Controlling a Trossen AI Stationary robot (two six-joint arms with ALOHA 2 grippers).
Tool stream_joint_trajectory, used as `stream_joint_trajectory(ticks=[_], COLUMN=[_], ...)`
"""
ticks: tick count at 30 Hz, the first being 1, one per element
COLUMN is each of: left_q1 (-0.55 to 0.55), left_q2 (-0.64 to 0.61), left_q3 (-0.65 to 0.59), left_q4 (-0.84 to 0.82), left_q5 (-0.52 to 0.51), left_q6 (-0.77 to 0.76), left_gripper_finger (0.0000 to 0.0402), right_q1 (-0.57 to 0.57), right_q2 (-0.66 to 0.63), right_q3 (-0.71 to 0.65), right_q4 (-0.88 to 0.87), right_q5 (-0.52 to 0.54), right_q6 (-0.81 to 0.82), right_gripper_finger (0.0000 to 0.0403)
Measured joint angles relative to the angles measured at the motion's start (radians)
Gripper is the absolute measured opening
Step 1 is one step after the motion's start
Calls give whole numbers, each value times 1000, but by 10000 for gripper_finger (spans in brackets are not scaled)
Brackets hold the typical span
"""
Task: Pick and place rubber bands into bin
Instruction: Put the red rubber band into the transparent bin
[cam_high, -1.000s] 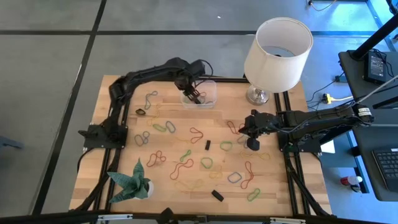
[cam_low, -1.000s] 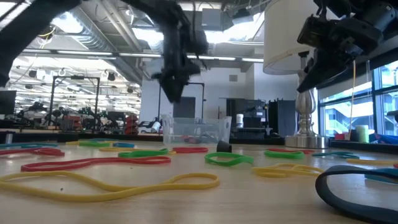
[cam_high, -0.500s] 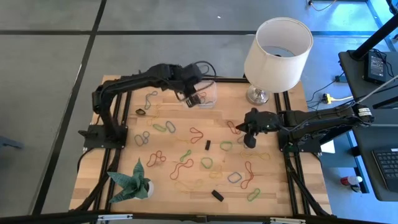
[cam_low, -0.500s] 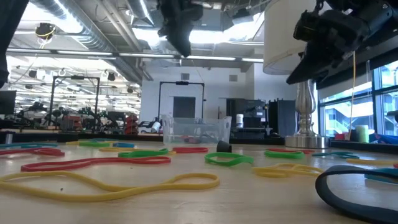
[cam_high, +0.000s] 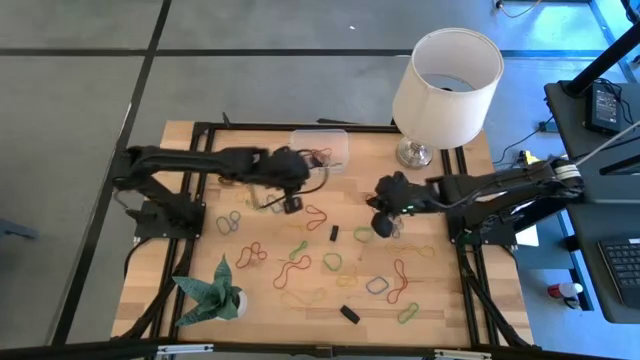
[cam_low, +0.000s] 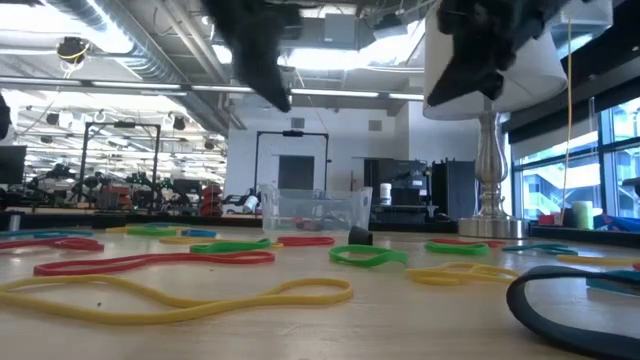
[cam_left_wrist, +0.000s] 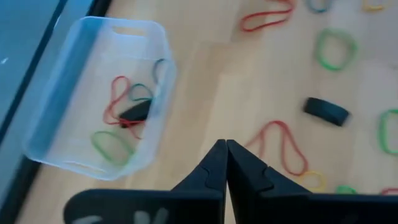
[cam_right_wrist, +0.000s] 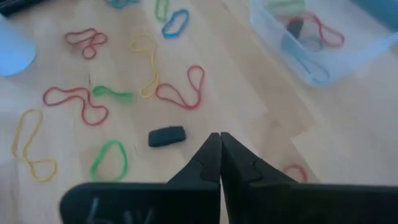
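My workplace, a robotics lab: beyond my wooden table (cam_high: 270, 310), exposed ceiling ducts (cam_low: 150, 45), strip lights and far rows of equipment racks (cam_low: 110, 195); a laptop desk (cam_high: 600, 130) stands at right.

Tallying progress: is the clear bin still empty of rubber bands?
No. In the left wrist view the bin holds red and green rubber bands.
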Motion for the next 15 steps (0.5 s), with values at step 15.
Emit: stream_joint_trajectory(ticks=[15], left_q1=[-57], left_q2=[-612], left_q3=[-603], left_q4=[322], left_q5=[37], left_q6=[-76], left_gripper_finger=[1], right_q1=[3], right_q2=[431], right_q3=[394], right_q4=[-619], right_q5=[-16], right_q6=[502], right_gripper_finger=[31])
